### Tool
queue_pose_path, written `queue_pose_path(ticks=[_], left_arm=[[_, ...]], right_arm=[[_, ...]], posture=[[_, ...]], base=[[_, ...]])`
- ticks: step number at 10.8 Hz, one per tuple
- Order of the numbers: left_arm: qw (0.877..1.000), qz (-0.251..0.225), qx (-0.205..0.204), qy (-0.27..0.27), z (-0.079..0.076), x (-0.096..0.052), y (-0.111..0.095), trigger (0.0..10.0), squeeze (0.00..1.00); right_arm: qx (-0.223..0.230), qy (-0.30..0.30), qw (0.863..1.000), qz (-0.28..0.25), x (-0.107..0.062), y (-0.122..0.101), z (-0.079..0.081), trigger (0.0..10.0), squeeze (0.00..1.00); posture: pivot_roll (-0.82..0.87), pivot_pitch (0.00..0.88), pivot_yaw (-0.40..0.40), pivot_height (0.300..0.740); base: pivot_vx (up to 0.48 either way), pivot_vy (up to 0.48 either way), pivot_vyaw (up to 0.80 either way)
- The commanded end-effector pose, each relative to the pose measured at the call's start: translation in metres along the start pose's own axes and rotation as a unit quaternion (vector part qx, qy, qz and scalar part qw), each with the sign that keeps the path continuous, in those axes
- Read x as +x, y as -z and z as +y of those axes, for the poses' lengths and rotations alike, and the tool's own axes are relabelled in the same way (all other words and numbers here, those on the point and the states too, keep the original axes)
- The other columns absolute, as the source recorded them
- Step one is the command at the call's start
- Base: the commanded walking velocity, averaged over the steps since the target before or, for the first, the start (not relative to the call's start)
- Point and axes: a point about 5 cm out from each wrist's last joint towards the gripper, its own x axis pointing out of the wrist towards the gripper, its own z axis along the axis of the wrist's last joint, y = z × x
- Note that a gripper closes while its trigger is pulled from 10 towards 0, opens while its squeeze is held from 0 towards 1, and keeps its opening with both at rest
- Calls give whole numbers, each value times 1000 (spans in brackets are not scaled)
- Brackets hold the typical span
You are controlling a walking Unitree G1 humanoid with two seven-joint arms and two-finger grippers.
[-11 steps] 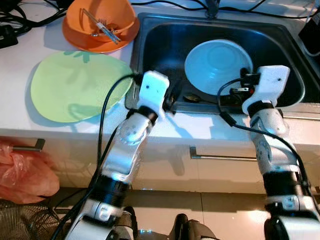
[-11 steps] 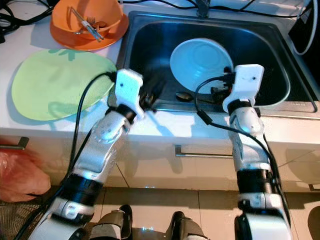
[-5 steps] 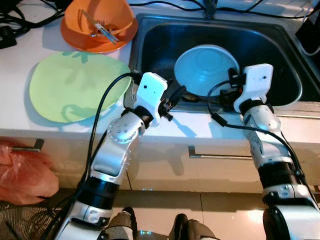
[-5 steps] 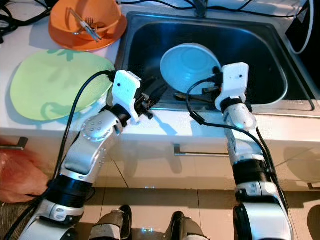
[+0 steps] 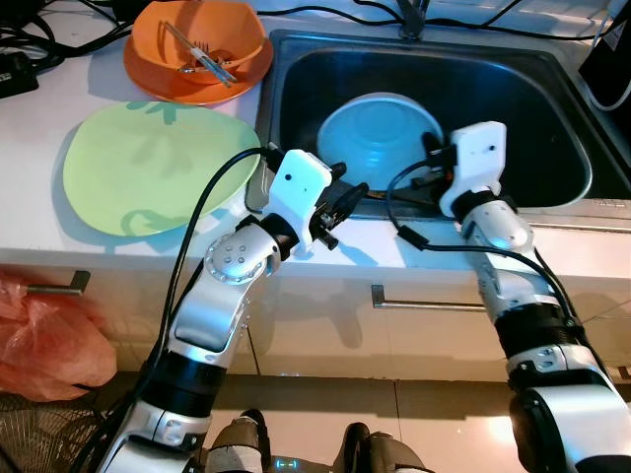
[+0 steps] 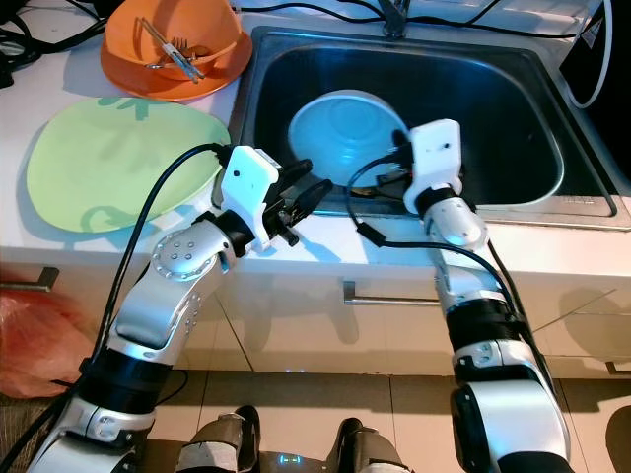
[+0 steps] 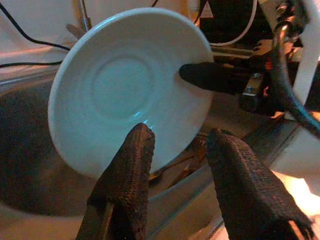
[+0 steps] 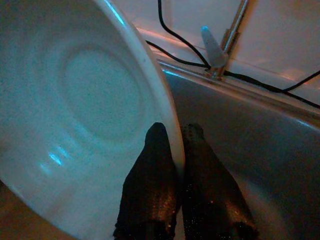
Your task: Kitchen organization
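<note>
**Holding the white plate at the sink**

At the far left of the frame, low down, a red plastic bag (image 5: 44, 340) hangs by the cabinet front. Above it, on the white counter (image 5: 39, 118), a green plate (image 5: 148, 168) lies flat, and beyond that, in the upper left, an orange bowl (image 5: 197, 49) sits with metal utensils (image 5: 202, 54) inside it.

Just right of the green plate, my left gripper (image 5: 340, 202) reaches over the front edge of the sink (image 5: 552, 84). Its jaws are apart with nothing between them; in my left wrist view the two fingers (image 7: 127, 175) frame the lower edge of the plate without touching it.

In the middle of the frame, inside the dark steel sink, is the white plate (image 5: 380, 138), tilted up on its edge rather than lying flat. A spoon (image 5: 389, 197) lies on the sink floor just under it, close to the front wall.

Right of the plate, my right gripper (image 5: 426, 169) has its jaws pinched on the plate's rim: in my right wrist view one finger (image 8: 150, 185) sits on the inner face and the other on the back. A faucet (image 5: 412, 15) stands at the top middle of the frame, behind the sink.
</note>
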Motion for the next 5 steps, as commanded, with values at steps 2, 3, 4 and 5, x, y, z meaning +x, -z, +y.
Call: queue_pose_path(ticks=[2,3,4,5], left_arm=[[1000,3,-2,19,-7,1,-2,10000,0],[1000,6,-3,21,-8,0,-1,10000,0],[1000,9,-4,21,-8,-1,-1,10000,0],[1000,11,-5,21,-7,-1,-1,10000,0]], right_arm=[[1,-8,1000,-16,4,-4,2,10000,0],[3,-11,1000,-12,3,-1,3,10000,0],[3,-14,1000,-9,3,1,3,10000,141],[3,-16,1000,-7,4,2,3,10000,490]], posture=[[208,189,-65,740],[211,193,-65,740],[213,198,-66,740],[212,200,-66,740]], base=[[0,0,0],[0,0,0],[0,0,0],[0,0,0]])
